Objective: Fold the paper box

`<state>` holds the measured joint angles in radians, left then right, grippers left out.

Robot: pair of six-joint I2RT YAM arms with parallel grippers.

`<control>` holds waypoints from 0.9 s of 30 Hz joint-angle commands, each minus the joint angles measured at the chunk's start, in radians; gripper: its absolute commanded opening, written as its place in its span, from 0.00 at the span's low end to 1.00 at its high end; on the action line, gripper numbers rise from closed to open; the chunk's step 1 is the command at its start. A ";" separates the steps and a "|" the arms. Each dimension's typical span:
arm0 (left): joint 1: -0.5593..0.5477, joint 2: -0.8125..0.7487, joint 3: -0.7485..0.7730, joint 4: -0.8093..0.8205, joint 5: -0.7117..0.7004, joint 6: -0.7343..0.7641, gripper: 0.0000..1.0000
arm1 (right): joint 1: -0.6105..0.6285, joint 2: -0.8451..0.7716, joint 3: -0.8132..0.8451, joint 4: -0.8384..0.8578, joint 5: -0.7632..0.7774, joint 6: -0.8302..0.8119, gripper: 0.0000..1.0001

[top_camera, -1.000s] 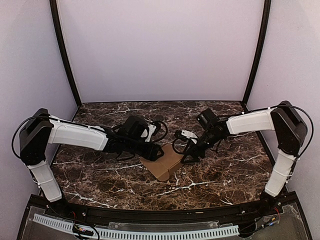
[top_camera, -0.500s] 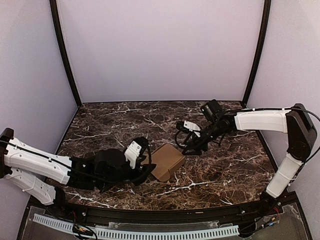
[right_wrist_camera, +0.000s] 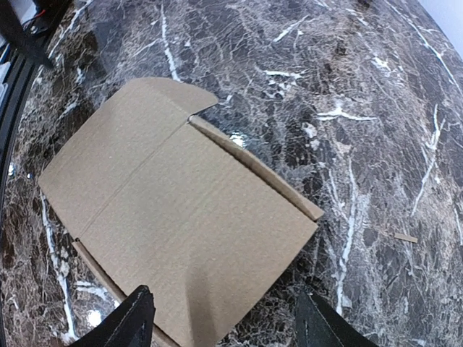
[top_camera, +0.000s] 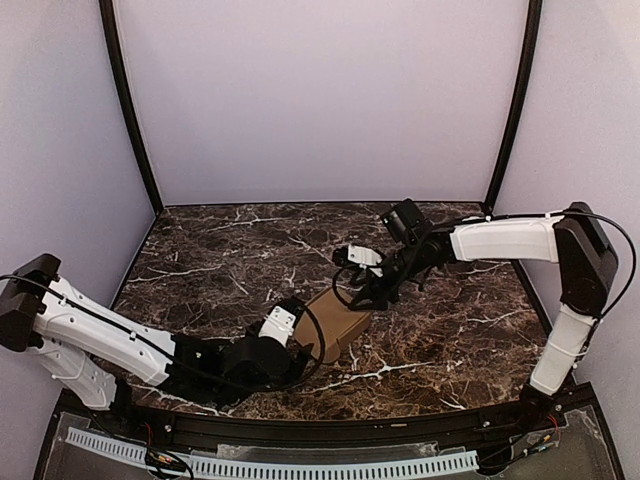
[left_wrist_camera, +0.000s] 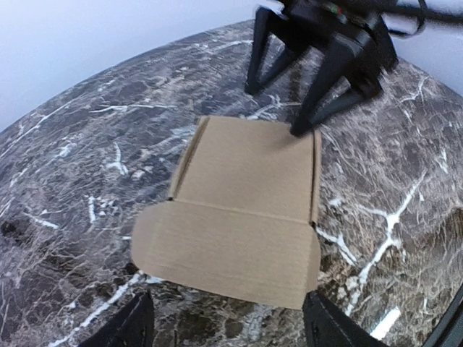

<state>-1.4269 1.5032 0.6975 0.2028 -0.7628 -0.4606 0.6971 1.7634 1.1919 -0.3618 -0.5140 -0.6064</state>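
Note:
The paper box point(top_camera: 335, 322) is plain brown cardboard lying nearly flat on the marble table point(top_camera: 200, 260). It has creased panels, a low raised side strip and a rounded flap point(left_wrist_camera: 224, 253) at its near end. My left gripper point(left_wrist_camera: 228, 329) is open just short of that flap, one finger on each side, holding nothing; in the top view the left gripper point(top_camera: 298, 345) is at the box's near-left edge. My right gripper point(right_wrist_camera: 228, 325) is open over the far end of the box point(right_wrist_camera: 173, 210), with one fingertip point(left_wrist_camera: 296, 130) touching its far corner. In the top view, the right gripper point(top_camera: 365, 298) is at the box's far end.
Dark marble with white veins surrounds the box. Pale walls and two black corner posts point(top_camera: 130, 110) close off the back and sides. A black rail point(top_camera: 320, 430) runs along the near edge by the arm bases.
My left arm swung from the box's far-left side down to the near edge and moved in on the flap. My right gripper shifted left onto the box's far end.

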 commanded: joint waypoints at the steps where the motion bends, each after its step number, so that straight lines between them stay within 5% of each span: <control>1: 0.028 -0.147 -0.028 -0.087 -0.185 0.062 0.78 | 0.035 -0.057 -0.074 0.004 0.055 -0.056 0.67; 6: 0.383 -0.326 -0.062 -0.058 0.231 0.103 0.84 | 0.041 -0.176 -0.180 0.033 0.118 -0.099 0.67; 10: 0.556 -0.250 0.056 -0.094 0.531 0.195 0.84 | 0.067 -0.253 -0.244 0.066 0.167 -0.189 0.67; 14: 0.624 -0.009 0.278 -0.257 0.715 0.181 0.80 | 0.139 -0.253 -0.248 0.093 0.241 -0.265 0.66; 18: 0.647 0.170 0.402 -0.239 0.829 0.136 0.75 | 0.196 -0.203 -0.252 0.151 0.357 -0.287 0.63; 27: 0.664 0.291 0.480 -0.217 0.997 0.069 0.72 | 0.220 -0.144 -0.314 0.218 0.409 -0.316 0.58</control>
<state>-0.7700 1.8156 1.1568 0.0036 0.1417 -0.3584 0.9112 1.5997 0.9104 -0.1986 -0.1535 -0.9039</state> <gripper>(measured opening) 0.720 0.583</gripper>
